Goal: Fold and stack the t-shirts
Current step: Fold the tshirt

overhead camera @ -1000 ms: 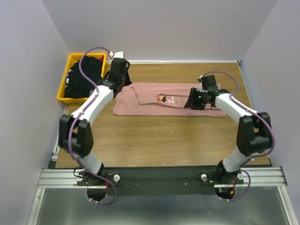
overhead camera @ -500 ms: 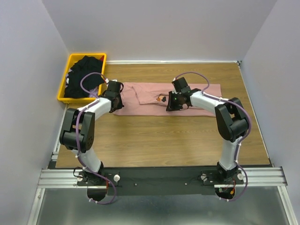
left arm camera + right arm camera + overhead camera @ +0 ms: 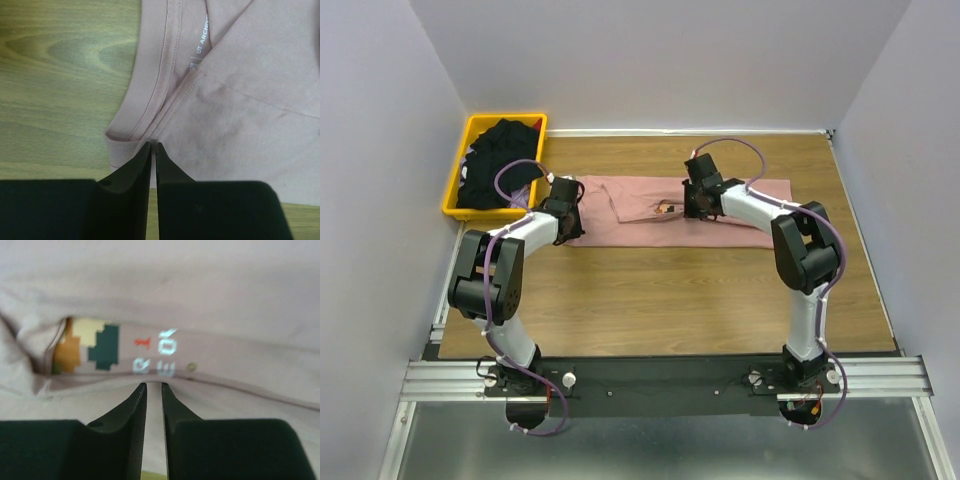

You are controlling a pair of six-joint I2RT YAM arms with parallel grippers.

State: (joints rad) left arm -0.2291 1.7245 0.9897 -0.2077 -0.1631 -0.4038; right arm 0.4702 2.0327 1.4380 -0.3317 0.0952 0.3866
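Observation:
The dusty pink t-shirt (image 3: 640, 228) lies as a long folded strip across the back of the table, collar end to the left. Its pixel-art print (image 3: 666, 208) shows in a fold near the middle. My left gripper (image 3: 565, 208) is at the collar end; in the left wrist view its jaws (image 3: 153, 146) are pinched together on the shirt's edge (image 3: 250, 100) at the collar seam. My right gripper (image 3: 692, 203) sits by the print; in the right wrist view (image 3: 151, 386) it is shut on a fold of the pink cloth (image 3: 200, 290) just below the print (image 3: 100, 347). Black t-shirts (image 3: 500, 160) lie heaped in the bin.
A yellow bin (image 3: 456, 175) stands at the back left corner, just left of my left arm. Grey walls close in the table on the left, back and right. Bare wood lies in front of the shirt.
My left gripper came forward from beside the bin to the shirt's collar end. My right gripper moved left along the shirt to the print. The shirt's outline shifted slightly.

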